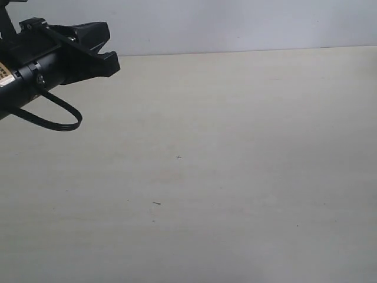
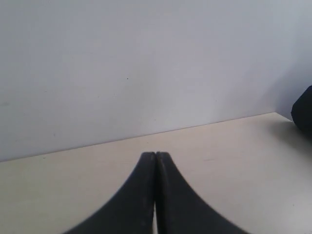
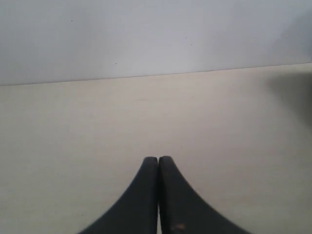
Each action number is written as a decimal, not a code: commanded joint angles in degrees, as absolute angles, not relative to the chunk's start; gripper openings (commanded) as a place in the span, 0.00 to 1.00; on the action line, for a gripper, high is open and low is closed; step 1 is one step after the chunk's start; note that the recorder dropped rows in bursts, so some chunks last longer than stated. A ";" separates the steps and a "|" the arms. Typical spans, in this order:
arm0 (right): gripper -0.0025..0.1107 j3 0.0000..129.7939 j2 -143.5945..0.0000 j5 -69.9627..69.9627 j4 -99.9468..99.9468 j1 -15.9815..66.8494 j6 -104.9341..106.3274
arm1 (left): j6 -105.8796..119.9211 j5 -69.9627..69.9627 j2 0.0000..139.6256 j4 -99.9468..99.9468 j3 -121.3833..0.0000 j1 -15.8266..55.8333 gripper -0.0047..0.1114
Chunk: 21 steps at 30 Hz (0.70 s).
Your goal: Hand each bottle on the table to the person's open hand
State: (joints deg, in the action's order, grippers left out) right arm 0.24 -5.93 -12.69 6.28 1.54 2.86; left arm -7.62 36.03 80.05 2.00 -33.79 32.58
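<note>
No bottle and no person's open hand shows in any view. The pale beige table [image 1: 235, 177] fills the exterior view with only tiny dark specks on it. My left gripper [image 1: 109, 50] hangs above the table's far left corner, black, its fingers pressed together; in the left wrist view the left gripper [image 2: 156, 155] is shut on nothing. My right gripper [image 3: 158, 159] is out of the exterior view; its wrist view shows it shut over the bare table [image 3: 73, 126], holding nothing.
A pale grey wall [image 1: 235, 23] rises behind the table's far edge. A black cable loop [image 1: 62, 118] hangs under the left arm. A dark object [image 2: 303, 112] sits at the edge of the left wrist view.
</note>
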 commanded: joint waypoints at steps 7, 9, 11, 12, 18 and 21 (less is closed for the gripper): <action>0.02 0.00 -6.06 -12.27 5.96 1.30 2.93 | 4.29 36.20 79.75 1.90 -33.51 32.46 0.04; 0.02 0.00 -6.06 -12.27 5.96 1.30 2.93 | 5.44 36.15 79.75 1.90 -33.51 32.46 0.04; 0.02 0.00 -6.06 -12.27 5.96 1.30 2.93 | 5.55 35.44 79.30 1.90 -33.51 32.46 0.04; 0.02 0.00 -6.06 -12.27 5.96 1.30 2.93 | 5.55 33.89 78.62 2.07 -33.51 32.46 0.04; 0.02 0.00 -6.06 -12.27 5.96 1.30 2.93 | 5.19 12.36 70.36 2.07 -33.51 27.50 0.04; 0.02 0.00 -6.06 -12.27 5.96 1.30 2.93 | 3.73 0.39 62.29 2.07 -33.51 22.75 0.04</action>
